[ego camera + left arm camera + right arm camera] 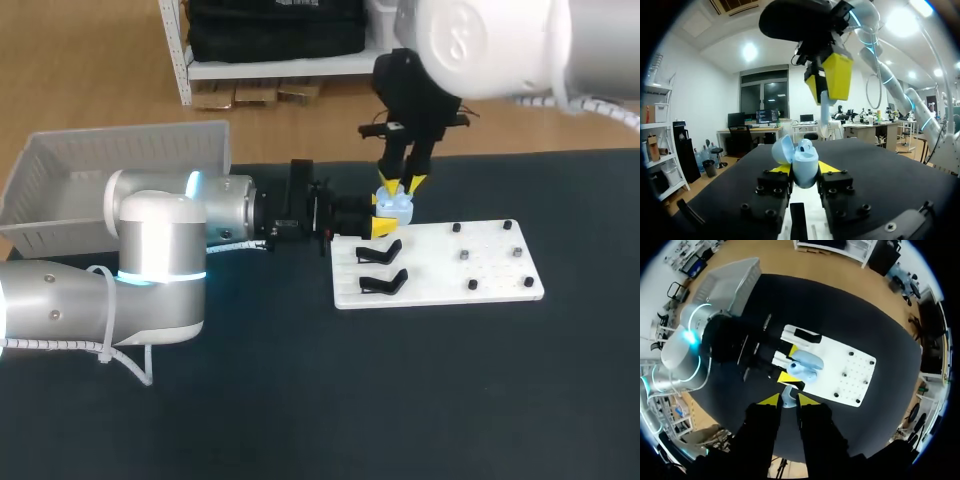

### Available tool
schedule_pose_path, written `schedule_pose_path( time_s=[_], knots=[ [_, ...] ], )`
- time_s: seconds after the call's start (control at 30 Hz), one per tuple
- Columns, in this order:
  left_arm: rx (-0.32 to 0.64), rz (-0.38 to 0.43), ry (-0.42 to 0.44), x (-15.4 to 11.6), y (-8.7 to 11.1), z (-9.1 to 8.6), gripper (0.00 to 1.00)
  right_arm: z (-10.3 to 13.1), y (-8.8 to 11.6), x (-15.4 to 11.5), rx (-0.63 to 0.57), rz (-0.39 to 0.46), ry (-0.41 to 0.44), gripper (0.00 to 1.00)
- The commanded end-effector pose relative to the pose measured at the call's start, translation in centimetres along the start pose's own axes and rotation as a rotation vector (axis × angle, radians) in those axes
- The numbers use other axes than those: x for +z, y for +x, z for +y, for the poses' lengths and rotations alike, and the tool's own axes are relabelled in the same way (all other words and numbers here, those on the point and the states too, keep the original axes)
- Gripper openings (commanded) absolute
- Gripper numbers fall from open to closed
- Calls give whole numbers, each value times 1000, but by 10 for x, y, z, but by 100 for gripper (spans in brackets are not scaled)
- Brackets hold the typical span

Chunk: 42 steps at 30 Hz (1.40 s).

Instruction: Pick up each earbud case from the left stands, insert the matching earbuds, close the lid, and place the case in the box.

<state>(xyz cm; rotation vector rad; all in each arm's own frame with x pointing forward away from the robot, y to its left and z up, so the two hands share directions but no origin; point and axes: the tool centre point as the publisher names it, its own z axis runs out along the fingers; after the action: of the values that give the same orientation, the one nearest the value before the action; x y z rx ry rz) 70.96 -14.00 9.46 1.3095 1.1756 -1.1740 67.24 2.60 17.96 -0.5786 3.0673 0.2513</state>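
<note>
your left gripper clamps open earbud case from 2 sides, lid tipped back, at edge of white board near 2 black stands. your right gripper pinches 1 earbud just above case, not yet seated. risks: earbud off-line with socket, so it catches rim or drops to table; push too hard and case may twist in left fingers. box well apart, far left.

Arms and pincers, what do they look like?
The left arm and right arm are rounded silver-white tubes with glowing cyan rings and white ribbed cables. The left pincer and right pincer are black with yellow tips.
</note>
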Motion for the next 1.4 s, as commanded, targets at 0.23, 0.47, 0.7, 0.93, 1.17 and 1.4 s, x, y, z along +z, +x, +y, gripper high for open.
schedule_pose_path(
  time_s=[0.23, 0.47, 0.7, 0.93, 1.17, 1.4],
  knots=[
    [4, -3, -7, 0, 1, -2, 0, -3, -14, 11, -22, 43, 11, 0],
    [4, -3, -7, 0, 1, -2, 0, -3, -15, 17, -61, 26, 27, 0],
    [4, -3, -7, 0, 1, -2, 0, -5, -16, 16, -70, 13, 34, 0],
    [4, -3, -7, 0, 1, -2, 0, -7, -16, 20, -72, 20, 34, 0],
    [4, -3, -7, 0, 1, -2, 0, -6, -16, 22, -76, 22, 30, 0],
    [4, -3, -7, 0, 1, -2, 0, -7, -16, 25, -74, 22, 27, 0]
  ],
)
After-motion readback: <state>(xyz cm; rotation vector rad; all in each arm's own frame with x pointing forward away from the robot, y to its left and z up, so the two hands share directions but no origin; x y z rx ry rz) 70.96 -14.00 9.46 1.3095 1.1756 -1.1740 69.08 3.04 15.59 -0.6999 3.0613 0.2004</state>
